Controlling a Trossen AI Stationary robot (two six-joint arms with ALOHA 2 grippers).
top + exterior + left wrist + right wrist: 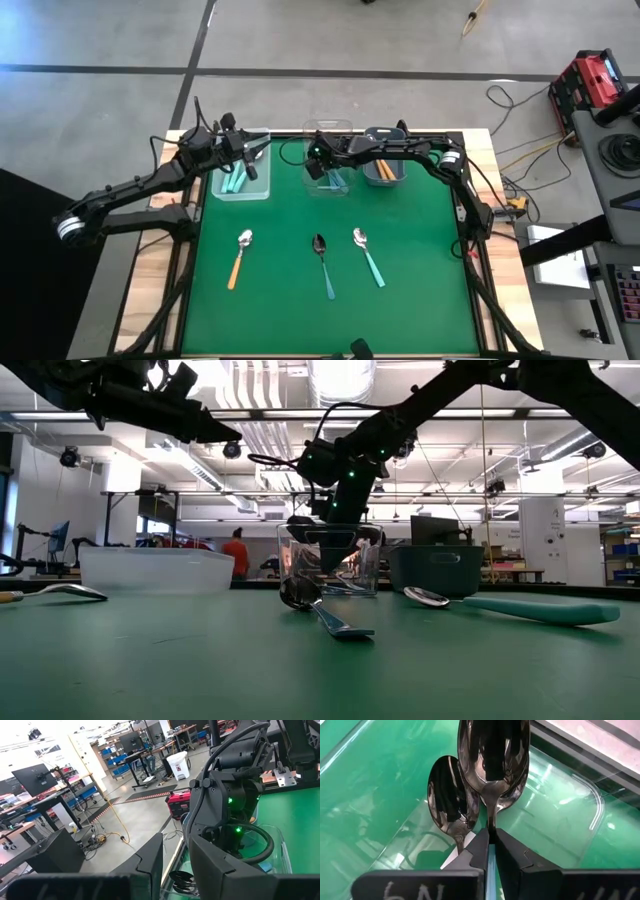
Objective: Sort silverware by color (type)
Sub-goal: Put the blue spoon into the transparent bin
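Observation:
My right gripper [322, 165] is over the middle clear bin [330, 128], shut on a dark-bowled spoon [492, 755] with a blue-teal handle. Another dark spoon [447, 800] lies in that bin. My left gripper [247, 158] is open over the left clear bin [240, 192], which holds mint-teal spoons [236, 180]. The grey bin [383, 135] holds orange spoons. Three spoons lie flat on the green mat: an orange-handled one [239, 258], a blue-teal dark one [323, 263] and a mint-teal one [368, 256]. My right gripper pinches the spoon's thin neck and the start of its handle [491, 827] between its two fingers, which lie along the spoon. The bowl [492, 755] sticks out past the fingertips, over the clear bin's floor. Whether the bowl touches the bin does not show.
The three bins stand in a row at the mat's far edge. Wooden table edges [150, 290] flank the green mat [300, 310]. Beyond the table is a workshop, with a person in a red top [237, 552] far off.

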